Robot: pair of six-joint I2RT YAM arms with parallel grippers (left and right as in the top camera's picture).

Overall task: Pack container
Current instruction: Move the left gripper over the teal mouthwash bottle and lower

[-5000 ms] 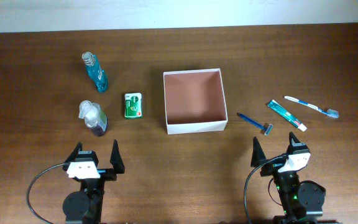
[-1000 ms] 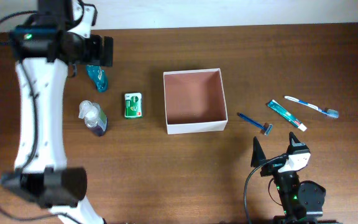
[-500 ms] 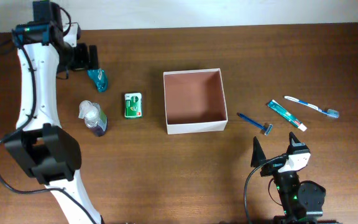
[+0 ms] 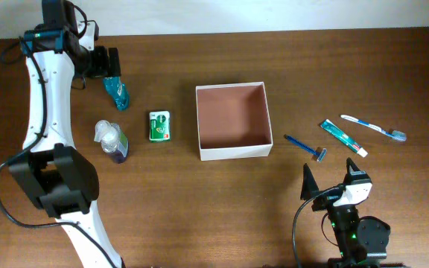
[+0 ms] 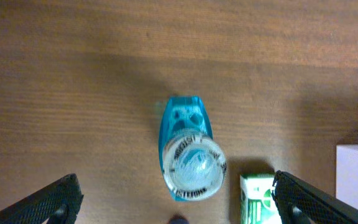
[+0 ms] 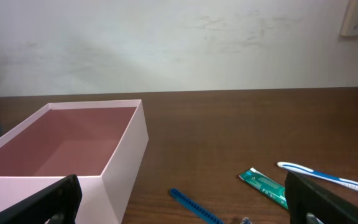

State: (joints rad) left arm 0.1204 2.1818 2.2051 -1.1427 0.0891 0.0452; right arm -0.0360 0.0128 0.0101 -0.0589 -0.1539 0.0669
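Left gripper (image 4: 111,67), fingers spread wide, hangs above a translucent blue plastic bottle (image 5: 188,149) on the wooden table (image 4: 170,193). The square white cardboard container (image 4: 232,152) sits mid-table. Right gripper (image 4: 328,183) rests, fingers parted.

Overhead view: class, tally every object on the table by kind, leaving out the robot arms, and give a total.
Bottles: 2 (blue bottle, purple-tinted bottle)
Green packet: 1
Container: 1
Razor: 1
Toothpaste tube: 1
Toothbrush: 1
Total: 7
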